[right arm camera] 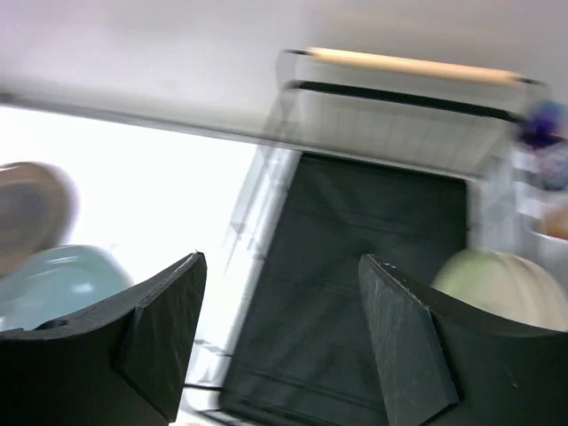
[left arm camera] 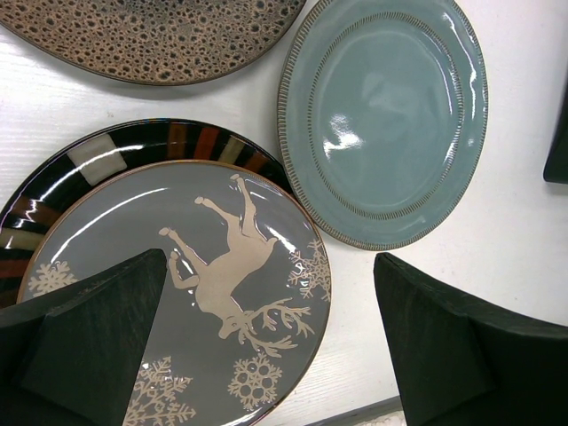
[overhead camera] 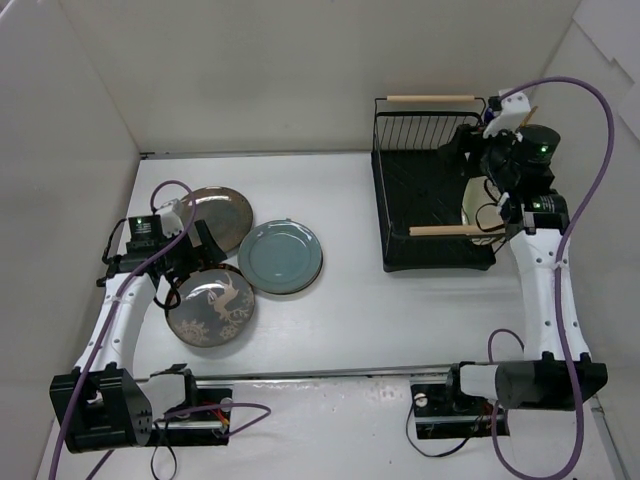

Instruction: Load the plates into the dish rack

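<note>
Overhead, we see a brown plate (overhead camera: 218, 212), a teal plate (overhead camera: 281, 257) and a reindeer plate (overhead camera: 210, 308) well left of the dish rack (overhead camera: 432, 180), with pale plates (overhead camera: 470, 205) inside it. At our left wrist, the left gripper (left arm camera: 271, 266) hangs wide open and empty over the reindeer plate. In the blurred right wrist view, the right gripper (right arm camera: 282, 262) gapes, empty, above the rack.

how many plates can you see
At least 6: a brown one at the back left, a teal one right of it, a reindeer one by the left gripper, a striped one under the reindeer one, two pale ones in the rack. The right arm may hide more.
</note>
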